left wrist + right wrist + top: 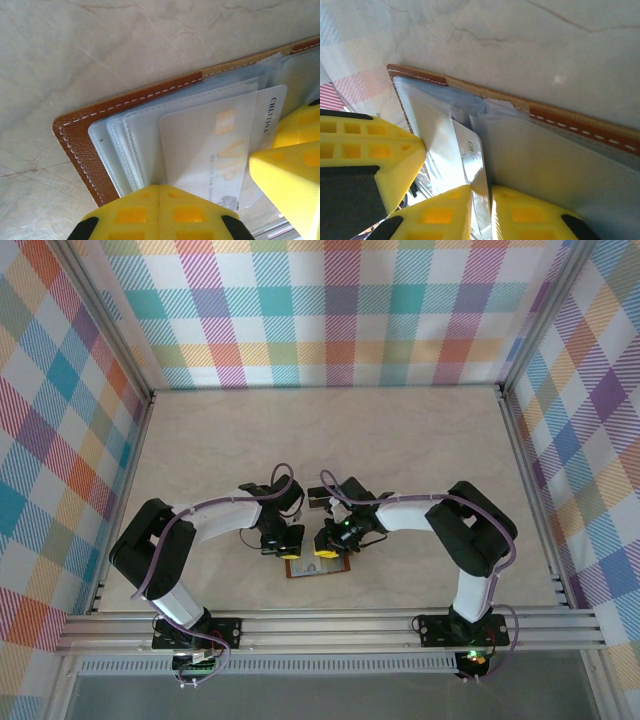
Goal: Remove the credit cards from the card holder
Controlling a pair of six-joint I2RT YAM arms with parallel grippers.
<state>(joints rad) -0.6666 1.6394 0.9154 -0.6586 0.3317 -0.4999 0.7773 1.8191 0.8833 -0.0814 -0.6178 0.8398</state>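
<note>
The right gripper (481, 200) is closing on the edge of a pale card (471, 150) that stands between its fingers, so the pull-out step looks to be in hand. The left gripper (159, 195) is fully closed and holds nothing. Its joined tips rest at the clear plastic pockets (132, 140), seemingly pinning them. Just beyond both sets of fingers the card appears part-way out of its pocket in the open brown wallet (75, 135), which lies flat on the table (100, 50). Next — a straight, steady pull along the pocket, with the left tips pressing the wallet down so it does not drag along.
</note>
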